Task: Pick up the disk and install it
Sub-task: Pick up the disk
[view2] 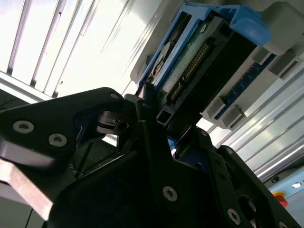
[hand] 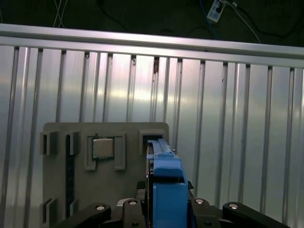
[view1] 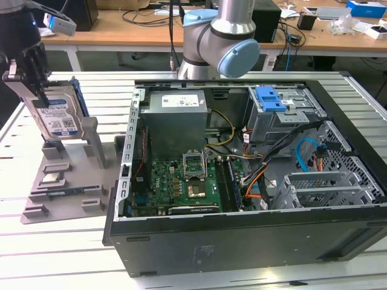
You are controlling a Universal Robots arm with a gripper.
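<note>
End effector (view1: 37, 90) is pinching the disk (view1: 59, 118) by its edge, holding it upright in the upper left of the exterior view, at the grey holder (view1: 60, 181) on the slatted tabletop (view1: 72, 260). The open computer case (view1: 242, 181) is lying across the centre and right of the frame.

A brightly lit, ribbed silver aluminium tabletop (view1: 66, 254) spreads before a long light-brown wooden desk (view1: 127, 35) strewn with tangled black cables (view1: 142, 15).
</note>
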